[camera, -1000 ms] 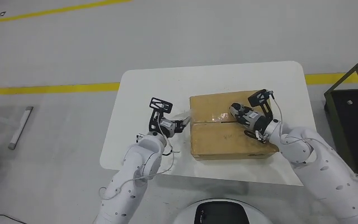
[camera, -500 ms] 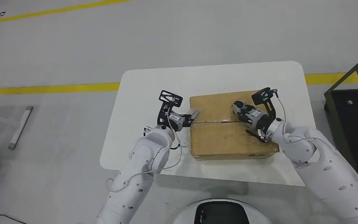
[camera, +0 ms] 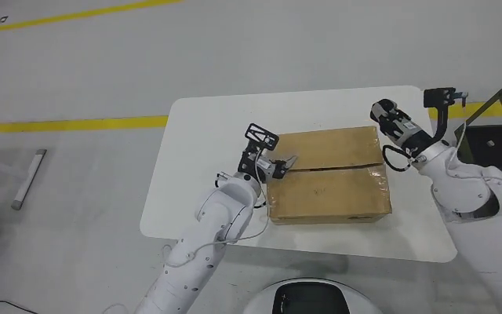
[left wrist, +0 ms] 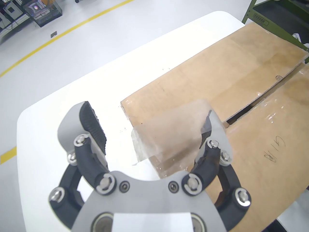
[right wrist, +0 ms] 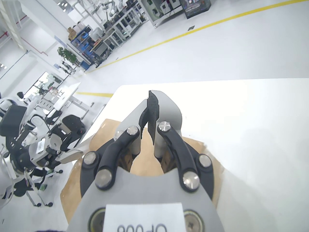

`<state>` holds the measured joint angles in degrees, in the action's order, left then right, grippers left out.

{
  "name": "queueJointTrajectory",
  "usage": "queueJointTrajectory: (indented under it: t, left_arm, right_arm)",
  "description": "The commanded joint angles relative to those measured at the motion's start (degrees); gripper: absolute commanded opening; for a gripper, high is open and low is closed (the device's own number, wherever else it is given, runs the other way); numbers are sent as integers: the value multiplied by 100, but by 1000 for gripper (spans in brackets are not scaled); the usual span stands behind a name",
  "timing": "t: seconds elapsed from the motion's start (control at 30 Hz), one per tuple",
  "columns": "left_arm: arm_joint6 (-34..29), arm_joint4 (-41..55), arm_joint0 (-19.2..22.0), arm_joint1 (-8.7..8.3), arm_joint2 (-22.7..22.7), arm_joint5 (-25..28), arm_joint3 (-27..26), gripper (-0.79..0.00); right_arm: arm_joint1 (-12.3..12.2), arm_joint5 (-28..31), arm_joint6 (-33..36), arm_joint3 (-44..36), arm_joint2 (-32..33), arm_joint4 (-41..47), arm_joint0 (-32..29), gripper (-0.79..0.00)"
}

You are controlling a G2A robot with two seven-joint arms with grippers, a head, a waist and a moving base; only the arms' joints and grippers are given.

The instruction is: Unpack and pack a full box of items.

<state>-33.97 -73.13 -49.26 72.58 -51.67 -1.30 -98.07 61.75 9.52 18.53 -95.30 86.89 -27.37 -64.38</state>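
Cardboard box (camera: 325, 174), top flaps down with a thin gap along the seam, sat on the white bench (camera: 204, 133), the left pincer (left wrist: 147, 118) spread at its left end with a clear tape strip (left wrist: 169, 134) clinging to one finger, the right pincer (right wrist: 150, 108) pressed together near its far right corner.

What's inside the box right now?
The box is closed. Its seam shows only a dark slit. The cardboard top covers whatever it holds.

box (camera: 325, 174) mid-table | room along table (camera: 204, 133) left, far side | rack (left wrist: 272, 13) at right edge
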Motion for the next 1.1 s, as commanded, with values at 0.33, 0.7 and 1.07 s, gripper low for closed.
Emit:
queueJointTrajectory:
  t: [0.33,0.7,1.07]
  left_arm:
    - [59,-401,569,285,524,-146,513,0]
    - [-87,-425,946,597,1009,-221,942,0]
    - [-145,-632,1270,989,1549,-540,1393,0]
  right_arm:
    - [-68,-116,12,101,690,34,-363,-785]
    - [-93,-154,-7,71,1030,86,-703,-785]
    - [-126,0,32,-14,1471,238,-1095,-785]
